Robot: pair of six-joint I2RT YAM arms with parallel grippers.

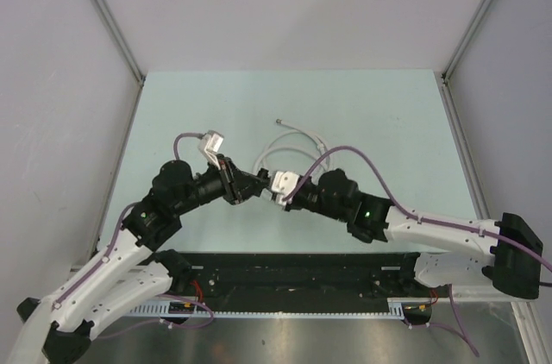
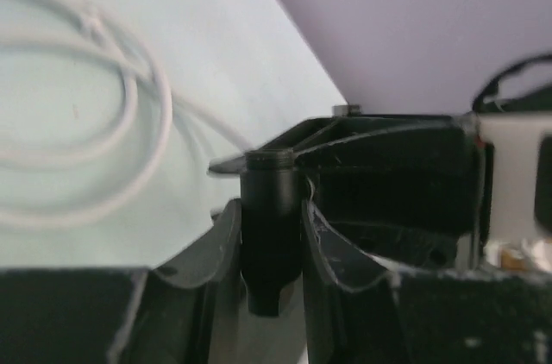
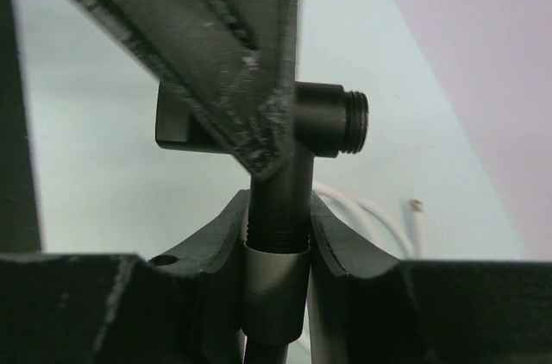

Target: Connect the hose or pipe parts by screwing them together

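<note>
Nearest, found the left end effector [image 2: 270, 213] clamped on a dark threaded fitting [image 2: 269, 178]. Found the right end effector [image 3: 279, 209] pressed together onto a silvery nut [image 3: 274, 286] at that fitting's lower end, fingers [image 3: 341, 239] touching both sides. Saw both meeting above the surface [image 1: 388, 122]. Farther back, saw white tubing [image 1: 280, 155] lying in loose loops, one tip [image 1: 279, 122] toward the far edge.

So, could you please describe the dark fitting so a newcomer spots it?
Start at the table centre, where both arms meet. The left gripper pinches the dark fitting, meeting the silvery sleeve in the right gripper. Unlike the white tubing, it is black, T-shaped, with threaded ends.
</note>
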